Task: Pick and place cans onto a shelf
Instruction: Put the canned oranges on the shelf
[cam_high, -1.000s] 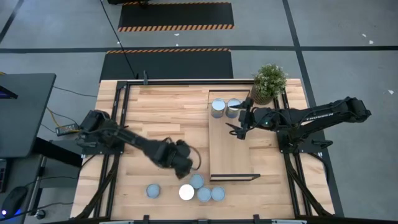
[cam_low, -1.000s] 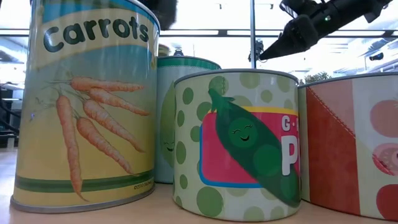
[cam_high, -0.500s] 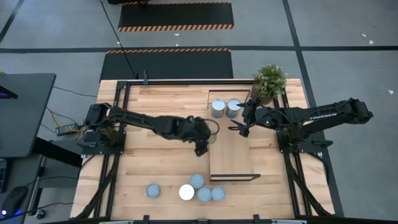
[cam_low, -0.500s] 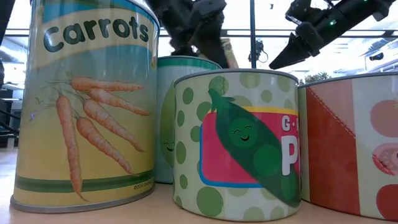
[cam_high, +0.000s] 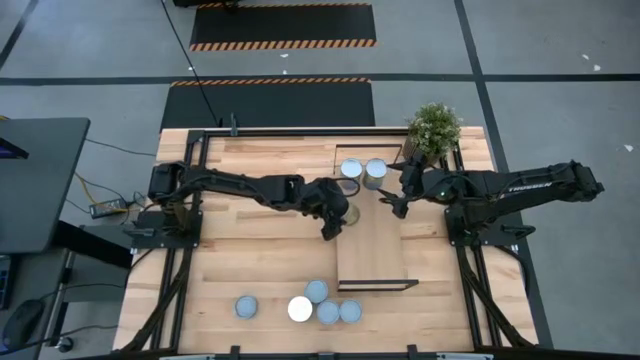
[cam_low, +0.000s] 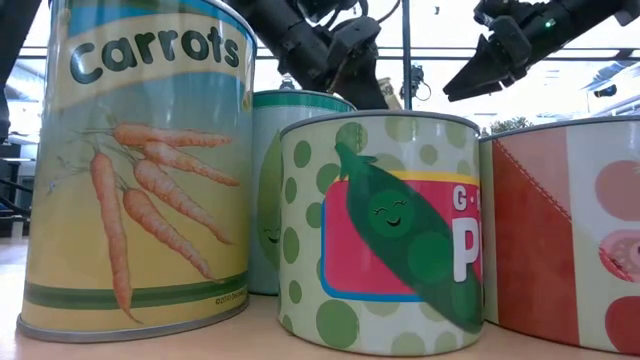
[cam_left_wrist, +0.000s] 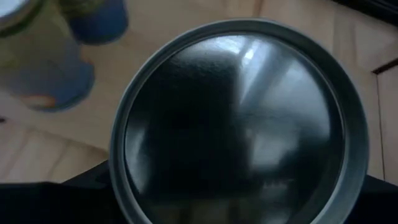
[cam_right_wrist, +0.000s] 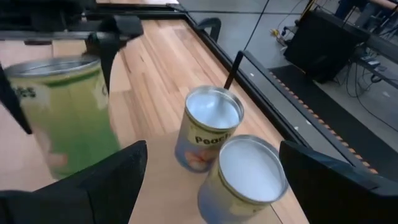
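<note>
**Left arm brings third can to the shelf**

Since a second ago the left arm has swung from the front cluster across to the shelf (cam_high: 372, 240). Left claw (cam_high: 337, 215) now hangs at the shelf's left edge, closed on a can (cam_left_wrist: 239, 121); the left wrist view is filled by its round end, and the right wrist view shows the green-labelled can gripped sideways by dark fingers.

Two cans (cam_high: 363, 172) stand touching at the shelf's far end. Five cans (cam_high: 300, 305) remain at the worktop's front edge.

Right claw (cam_high: 391, 200) has drifted slightly away from the two cans; jaws wide, empty, over the shelf.

Judgement: transport nearly done; setting the can upright and release come next
</note>
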